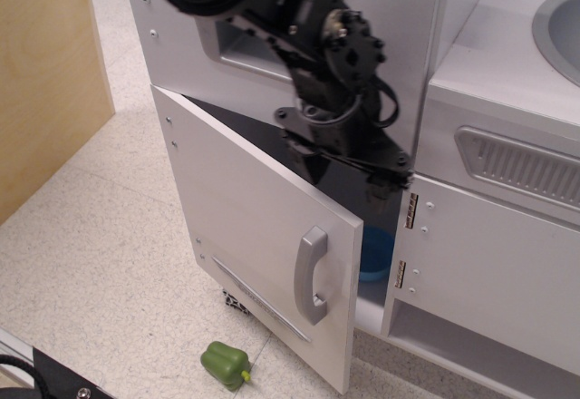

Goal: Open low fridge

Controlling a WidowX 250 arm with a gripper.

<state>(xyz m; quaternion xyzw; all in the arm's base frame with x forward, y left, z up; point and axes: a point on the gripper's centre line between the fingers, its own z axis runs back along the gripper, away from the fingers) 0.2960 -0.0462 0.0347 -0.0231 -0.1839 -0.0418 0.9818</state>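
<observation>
The low fridge door [258, 236] is standing ajar, swung outward from the cabinet with its free edge pointing toward the camera. Its curved grey handle [311, 275] is standing upright near that edge, and the slim vent strip [258, 297] is running along the panel below it. Nothing is touching the handle. The black claw [349, 159] is hanging above the door's top edge, in front of the dark opening; its fingers are blending into that shadow, so whether they are spread or pinched cannot be told. The arm behind it is covering most of the dispenser niche [245, 45] on the upper panel. Inside the compartment, only part of a blue bowl-like object [376, 254] is showing past the door. A green toy pepper [225, 364] is lying on the speckled floor [100, 254] below the door.
</observation>
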